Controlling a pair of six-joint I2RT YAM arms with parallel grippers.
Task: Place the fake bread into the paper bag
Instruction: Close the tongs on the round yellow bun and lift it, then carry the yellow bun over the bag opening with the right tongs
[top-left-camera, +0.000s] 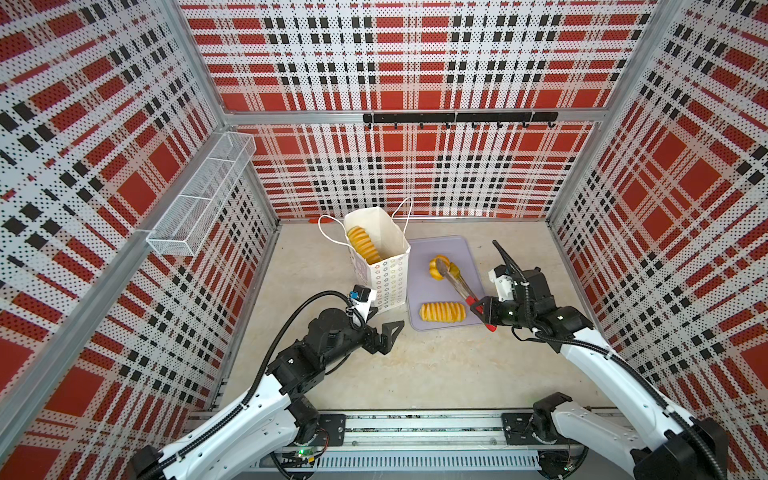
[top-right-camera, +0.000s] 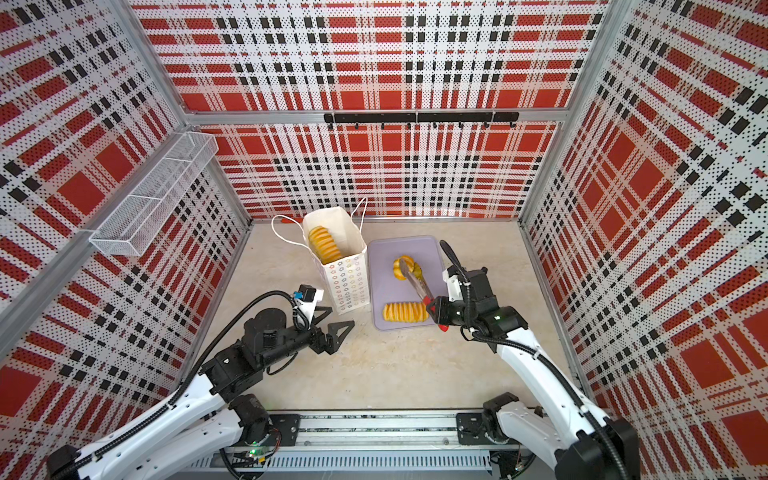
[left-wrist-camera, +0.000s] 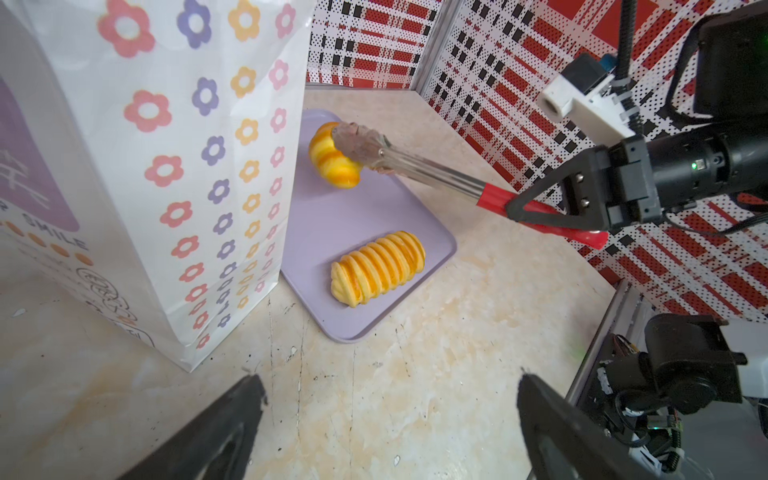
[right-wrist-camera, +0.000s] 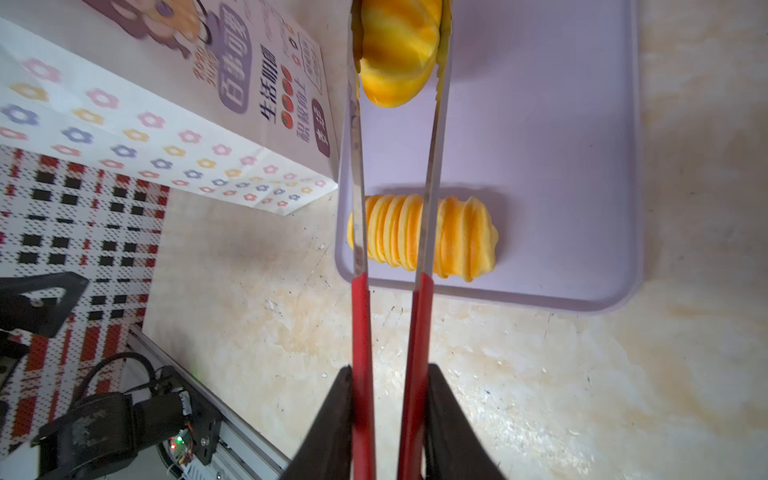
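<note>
The right claw (right-wrist-camera: 389, 370) clenches the red-handled tongs (left-wrist-camera: 428, 170), tips ahead pinching a fake bread (left-wrist-camera: 332, 162) over the tray (left-wrist-camera: 374, 216); the left claw (top-left-camera: 388, 332) gapes beside the paper bag (left-wrist-camera: 187, 166).

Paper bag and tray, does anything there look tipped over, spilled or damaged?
Nothing stands out. The paper bag stands upright and open with one ridged loaf inside; a second loaf lies flat on the tray, and the tongs in the right claw pinch a small pastry.

Clamped fake bread (right-wrist-camera: 397, 54) cut off by the edge, bagged loaf (top-left-camera: 363, 245) partly hidden behind paper bag (top-left-camera: 386, 282) wall
</note>
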